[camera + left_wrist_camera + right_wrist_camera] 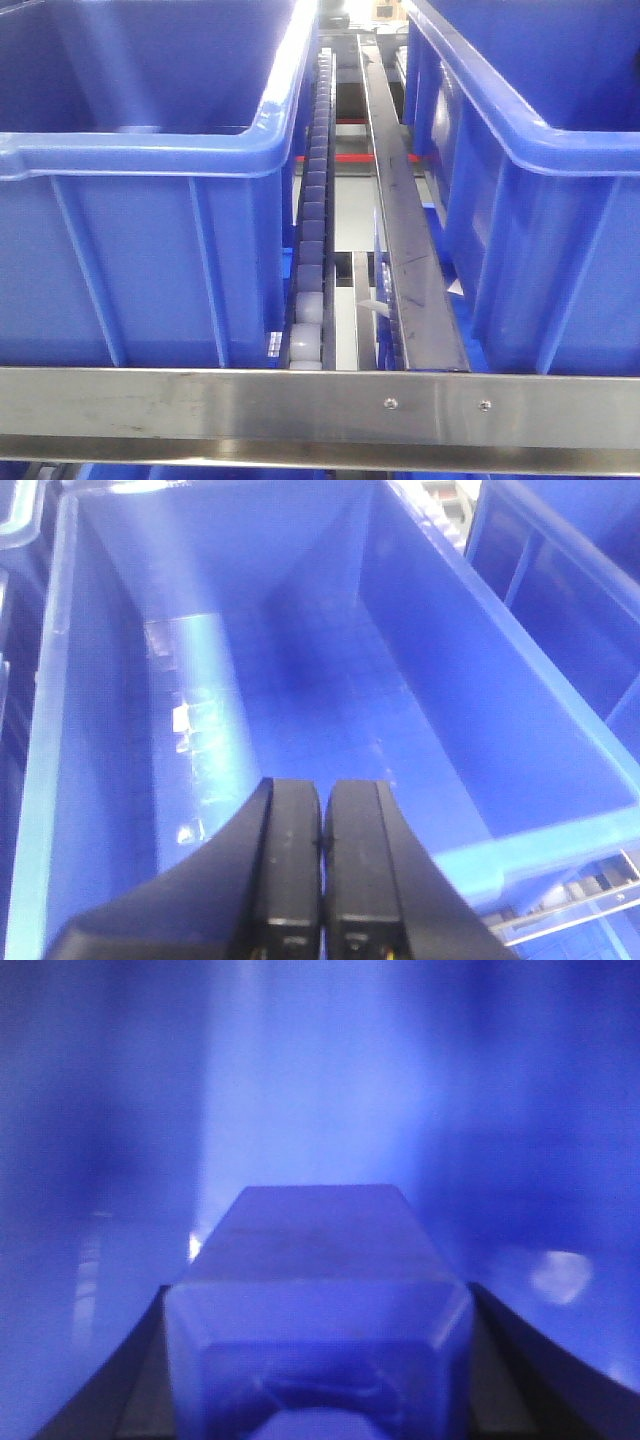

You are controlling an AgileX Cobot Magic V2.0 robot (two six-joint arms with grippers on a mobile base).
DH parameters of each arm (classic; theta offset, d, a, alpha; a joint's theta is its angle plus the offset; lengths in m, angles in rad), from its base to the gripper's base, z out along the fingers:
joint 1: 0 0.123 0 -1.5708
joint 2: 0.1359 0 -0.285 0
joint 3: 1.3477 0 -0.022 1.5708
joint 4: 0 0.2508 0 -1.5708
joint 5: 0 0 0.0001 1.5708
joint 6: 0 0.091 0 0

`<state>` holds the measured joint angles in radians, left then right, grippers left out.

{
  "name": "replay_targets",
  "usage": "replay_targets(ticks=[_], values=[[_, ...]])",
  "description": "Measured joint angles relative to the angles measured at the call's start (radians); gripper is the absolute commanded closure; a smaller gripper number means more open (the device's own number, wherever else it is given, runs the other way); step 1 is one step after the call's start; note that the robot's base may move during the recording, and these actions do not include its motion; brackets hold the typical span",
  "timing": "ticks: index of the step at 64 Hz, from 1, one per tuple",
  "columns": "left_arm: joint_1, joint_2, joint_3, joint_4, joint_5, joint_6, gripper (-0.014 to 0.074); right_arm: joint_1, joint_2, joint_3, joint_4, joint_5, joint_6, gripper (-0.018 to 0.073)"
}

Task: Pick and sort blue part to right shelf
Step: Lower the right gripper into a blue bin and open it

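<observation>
Your right gripper [318, 1400] is clamped on the blue part [318, 1280], which looks rigid, light and slick, so grip its flat sides; your left gripper [321, 860] is closed and empty.

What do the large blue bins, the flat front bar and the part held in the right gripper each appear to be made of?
Blue bins: likely moulded plastic, slightly glossy, with ribbed walls and rolled rims. Front bar: probably stainless steel, brushed and reflective, with two screw heads. Blue part in the right gripper: seems to be solid blue plastic with smooth bevelled edges, though the view is blurred.
</observation>
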<state>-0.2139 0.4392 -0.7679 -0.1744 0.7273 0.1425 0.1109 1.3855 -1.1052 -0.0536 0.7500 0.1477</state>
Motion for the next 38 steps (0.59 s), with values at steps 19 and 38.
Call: replay_targets(ticks=[19, 38], values=[[0.0, -0.053, 0.004, -0.062, 0.014, 0.001, 0.0471, 0.0, 0.251, 0.0, -0.017, -0.097, -0.001, 0.0221], [0.0, -0.11, 0.004, -0.066, 0.014, 0.001, 0.0471, 0.0, 0.323, -0.011, -0.024, -0.089, -0.002, -0.004]])
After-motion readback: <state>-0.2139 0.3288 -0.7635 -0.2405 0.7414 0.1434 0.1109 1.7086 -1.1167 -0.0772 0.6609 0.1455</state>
